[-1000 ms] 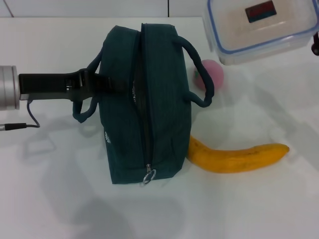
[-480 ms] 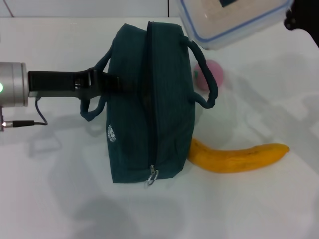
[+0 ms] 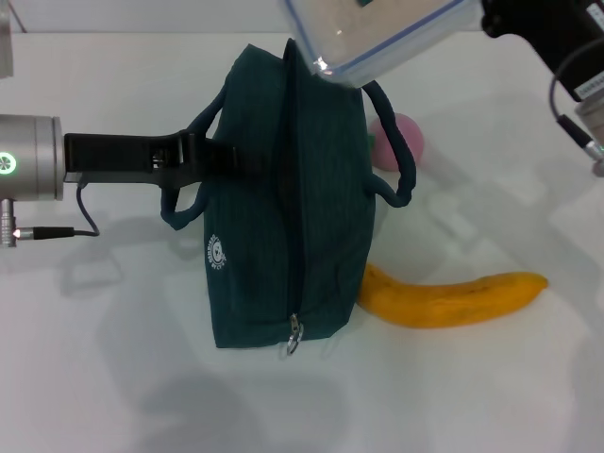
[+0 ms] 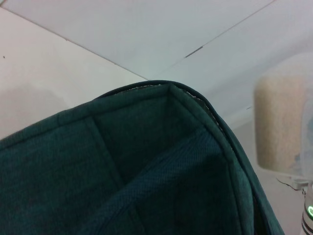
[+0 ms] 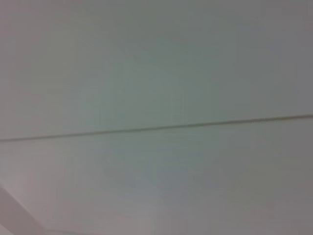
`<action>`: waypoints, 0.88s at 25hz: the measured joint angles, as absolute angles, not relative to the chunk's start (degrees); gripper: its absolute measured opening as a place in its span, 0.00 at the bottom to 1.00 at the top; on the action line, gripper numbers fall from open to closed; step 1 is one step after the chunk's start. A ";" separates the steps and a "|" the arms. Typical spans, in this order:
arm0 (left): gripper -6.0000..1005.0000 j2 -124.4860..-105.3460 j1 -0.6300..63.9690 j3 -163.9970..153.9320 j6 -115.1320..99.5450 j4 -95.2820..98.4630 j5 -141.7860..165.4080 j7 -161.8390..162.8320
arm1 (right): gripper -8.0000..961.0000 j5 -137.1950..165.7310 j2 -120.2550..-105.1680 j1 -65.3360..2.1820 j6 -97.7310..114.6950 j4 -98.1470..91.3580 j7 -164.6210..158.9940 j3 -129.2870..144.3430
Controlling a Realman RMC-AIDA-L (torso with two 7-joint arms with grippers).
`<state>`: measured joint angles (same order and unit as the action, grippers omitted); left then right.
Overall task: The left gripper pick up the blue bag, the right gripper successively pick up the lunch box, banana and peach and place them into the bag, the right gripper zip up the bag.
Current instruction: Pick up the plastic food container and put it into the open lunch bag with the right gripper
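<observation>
Lunch box (image 3: 377,33) has slid from 1 o'clock to 12 o'clock, now tilted over the blue bag (image 3: 288,198) top, so insertion looks imminent. Right gripper (image 3: 514,17) carries it; finger state can't tell. Left gripper (image 3: 203,159) stays pinched on the bag's opening edge. Banana (image 3: 451,297) at 4 o'clock and peach (image 3: 404,137) unmoved.

The lunch box (image 3: 377,33) is cut off by the head view's far edge, and the right pincer's fingers cannot be made out there. The blue bag (image 3: 288,198) hides part of the peach (image 3: 401,140) and the banana's (image 3: 453,297) left end. The right wrist view shows only a blurred pale surface.
</observation>
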<state>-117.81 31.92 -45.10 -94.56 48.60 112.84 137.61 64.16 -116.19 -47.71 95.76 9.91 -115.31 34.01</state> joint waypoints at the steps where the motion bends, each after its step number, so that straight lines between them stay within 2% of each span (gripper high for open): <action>1: 0.04 -117.82 31.92 -45.10 -94.57 48.60 112.84 137.57 | 0.10 64.98 -116.19 -48.11 95.21 10.06 -115.12 33.61; 22: 0.04 -117.61 32.04 -44.56 -94.48 48.64 112.77 136.23 | 0.10 73.79 -116.19 -48.79 84.48 9.83 -110.21 31.57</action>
<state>-117.61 32.04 -44.56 -94.48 48.64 112.77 136.23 73.79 -116.19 -48.79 84.48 9.83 -110.21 31.57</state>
